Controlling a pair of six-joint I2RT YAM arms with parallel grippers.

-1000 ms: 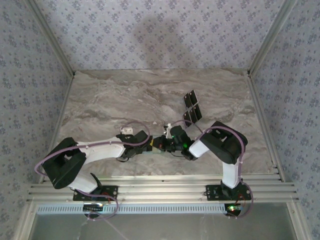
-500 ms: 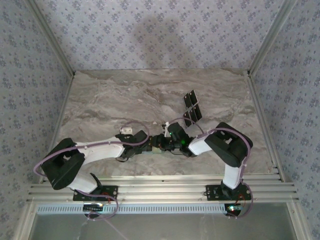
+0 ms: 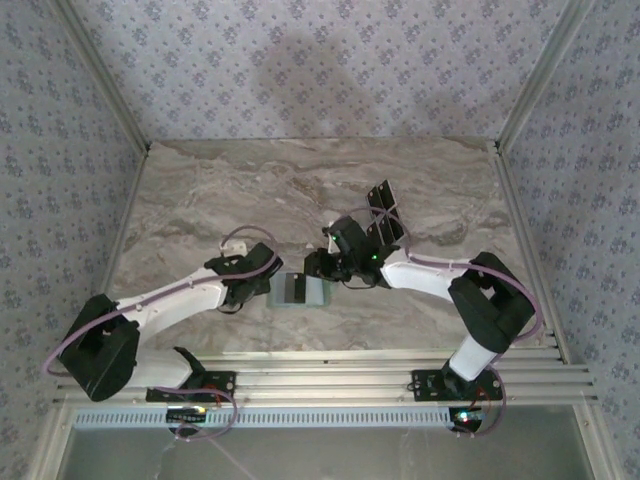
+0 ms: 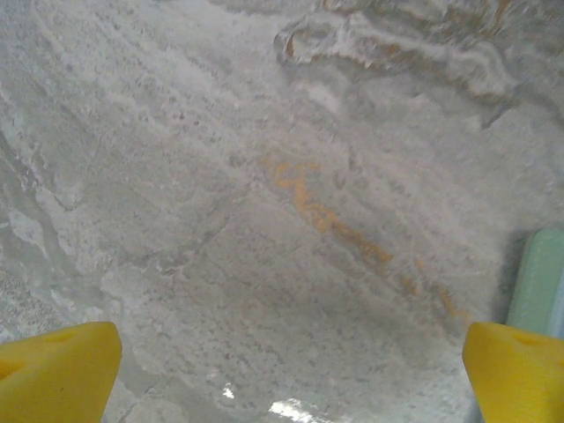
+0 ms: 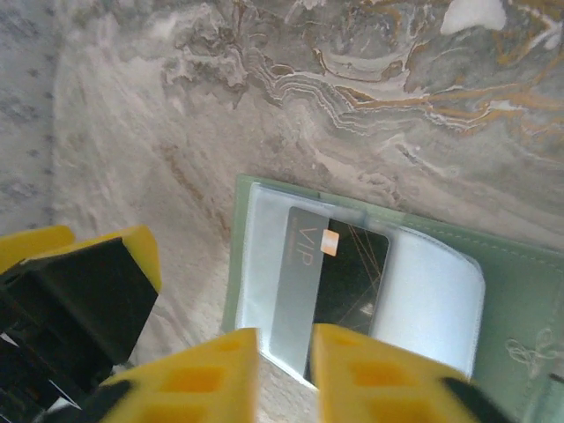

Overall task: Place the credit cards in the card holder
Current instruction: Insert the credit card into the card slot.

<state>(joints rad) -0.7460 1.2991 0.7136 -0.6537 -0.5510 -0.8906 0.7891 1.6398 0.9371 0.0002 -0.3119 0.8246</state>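
Pulled apart since before: left claw (image 4: 286,370) spread wide, right claw (image 5: 282,370) near-closed raised above card (image 5: 348,264), grip unclear. Seat it squarely in card holder (image 5: 520,300) before releasing.

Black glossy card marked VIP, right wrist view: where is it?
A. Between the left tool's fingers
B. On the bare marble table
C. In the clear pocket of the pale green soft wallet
C: the black glossy VIP card lies under the clear pocket of the pale green soft wallet.
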